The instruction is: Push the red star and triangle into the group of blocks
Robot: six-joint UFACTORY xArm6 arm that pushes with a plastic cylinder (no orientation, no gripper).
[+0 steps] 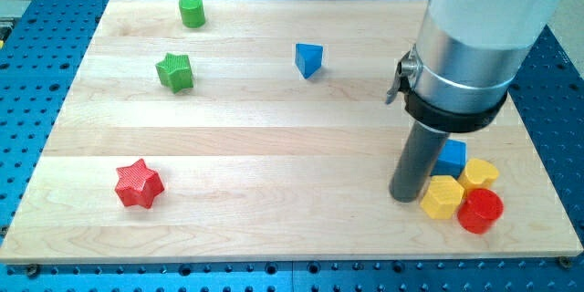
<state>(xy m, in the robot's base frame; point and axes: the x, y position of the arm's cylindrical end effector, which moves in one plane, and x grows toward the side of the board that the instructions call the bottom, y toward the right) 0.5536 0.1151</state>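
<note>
A red star [139,184] lies at the view's lower left on the wooden board [274,146]. A blue triangle [308,58] lies near the view's top centre. A group of blocks sits at the view's lower right: a blue cube [452,155], a yellow heart [479,173], a yellow hexagon [443,196] and a red cylinder [480,211]. My tip [404,197] rests on the board just left of the yellow hexagon, close beside the group, far right of the red star.
A green cylinder [192,11] stands at the view's top left. A green star [173,71] lies below it. The arm's wide grey body [479,27] covers the view's upper right. A blue perforated table surrounds the board.
</note>
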